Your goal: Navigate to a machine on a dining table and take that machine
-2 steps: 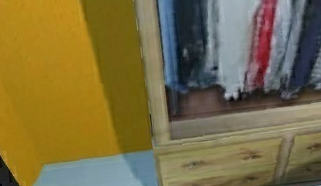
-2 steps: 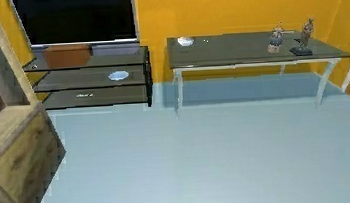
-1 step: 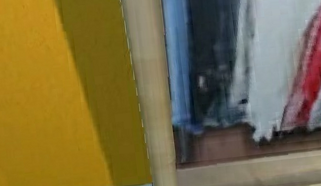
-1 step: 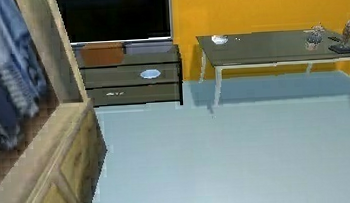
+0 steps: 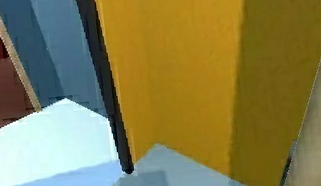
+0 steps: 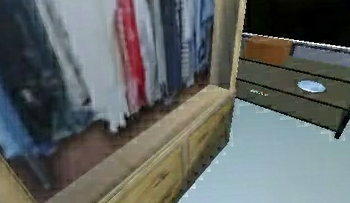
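Here: yellow wall (image 5: pixel 176 69) close ahead; wardrobe (image 6: pixel 137 177) with hanging clothes (image 6: pixel 100 53) alongside; pincer state cannot tell.

Forward view: yellow wall (image 5: pixel 176 69) blocks 12 to 3 o'clock, close up; bare floor (image 5: pixel 39 145) open toward 8. Arm side view: wardrobe (image 6: pixel 136 152) packed with clothes (image 6: pixel 100 53) blocks 9 to 12; dark dresser (image 6: pixel 302 88) at 2; floor free at 5.

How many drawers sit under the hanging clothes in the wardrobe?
2. One drawer at the arm side view's bottom middle, the other right of it near the wardrobe's corner post. More may lie past the left edge.
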